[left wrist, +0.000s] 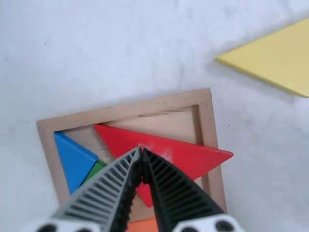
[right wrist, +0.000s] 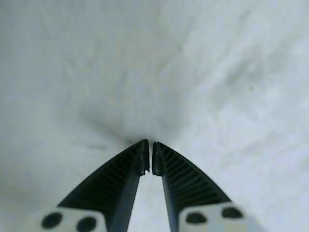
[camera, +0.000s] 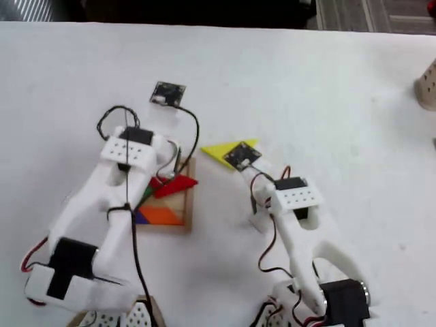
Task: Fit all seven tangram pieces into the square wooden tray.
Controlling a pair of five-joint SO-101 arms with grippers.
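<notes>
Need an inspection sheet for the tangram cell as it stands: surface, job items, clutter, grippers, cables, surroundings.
Surface: white table.
Job's things: wooden tray holds blue piece, green piece and orange piece; red triangle has one corner over the tray's rim; yellow triangle lies outside on the table.
Clutter: perforated beige object at the table's right edge.
Grippers: left gripper shut, tips over the red triangle; right gripper shut above bare table.
Cables: black cable loops by the left arm; red wires along the right arm.
Surroundings: dark strip beyond the far edge.
</notes>
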